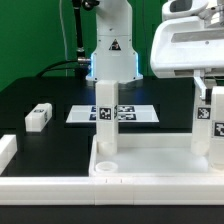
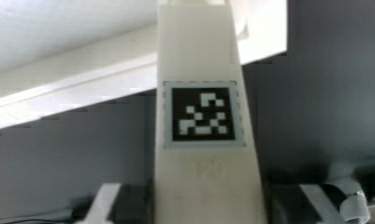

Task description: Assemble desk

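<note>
Exterior view, from its left: a white rail (image 1: 6, 150) edges the black table, and near it a loose leg (image 1: 39, 117) lies on its side, its tag too small to read. At the middle, the marker board (image 1: 135, 113) lies flat, showing only black-and-white square patterns. The robot base (image 1: 112, 50) behind it carries a black warning triangle. No lettering can be read anywhere.

A standing leg (image 1: 107, 118), tag facing the camera, rises upright from the far-left corner of the desk top (image 1: 150, 165), which lies rim-up at the front of the table.

At the right, the arm reaches down with the gripper (image 1: 203, 90) pointing at a slant to the table, over the leg under the gripper (image 1: 207, 125) – upright at the desk top's right end.

The wrist view shows that leg's tag between the fingers (image 2: 106, 203), one on each side. They pinch it.
</note>
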`<state>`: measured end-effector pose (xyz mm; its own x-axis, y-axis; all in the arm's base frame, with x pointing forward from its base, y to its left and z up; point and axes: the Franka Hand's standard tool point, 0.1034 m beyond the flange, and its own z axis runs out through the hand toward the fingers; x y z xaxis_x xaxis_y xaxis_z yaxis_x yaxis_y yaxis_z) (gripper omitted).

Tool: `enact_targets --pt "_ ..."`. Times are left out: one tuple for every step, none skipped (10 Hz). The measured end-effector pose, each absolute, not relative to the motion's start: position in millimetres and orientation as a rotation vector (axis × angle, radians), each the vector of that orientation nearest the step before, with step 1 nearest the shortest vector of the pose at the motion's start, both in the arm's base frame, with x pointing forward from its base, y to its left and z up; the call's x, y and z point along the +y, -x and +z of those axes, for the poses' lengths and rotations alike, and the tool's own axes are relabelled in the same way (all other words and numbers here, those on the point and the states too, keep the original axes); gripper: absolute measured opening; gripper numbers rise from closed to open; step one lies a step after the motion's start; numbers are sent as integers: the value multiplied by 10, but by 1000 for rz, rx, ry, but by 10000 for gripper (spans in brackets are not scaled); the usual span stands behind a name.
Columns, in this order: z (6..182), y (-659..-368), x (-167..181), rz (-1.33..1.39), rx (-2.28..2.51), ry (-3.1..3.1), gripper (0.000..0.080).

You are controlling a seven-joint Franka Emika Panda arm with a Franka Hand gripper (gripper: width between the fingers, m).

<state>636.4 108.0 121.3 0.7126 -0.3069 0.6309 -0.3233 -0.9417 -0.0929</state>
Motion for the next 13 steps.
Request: enact_targets --pt "1211 -6352 1082 1068 -563 -2879 291" --pt "1204 -6314 1081 1075 -612 -2872 291" --pt "1198 -6288 1080 1109 -621 -2862 291" --pt "1195 -6268 1084 1122 -655 -2855 291" --pt "1191 -6246 1091 1125 -676 -2852 291" --pt "1191 -6237 1094 1124 -680 -2850 291" --pt "1193 -6239 1089 1123 -670 -2850 291" --pt "1192 -6239 1089 1122 -665 -2850 291" --pt "1192 -6238 1090 1122 -660 -2850 291" --pt "1192 -6238 1092 1122 -655 -2850 491" --pt "1192 -6239 1093 1121 -649 -2850 599" --pt "1192 -6239 1094 1121 -643 -2851 633" --pt "1192 -6239 1095 1120 -641 -2851 633"
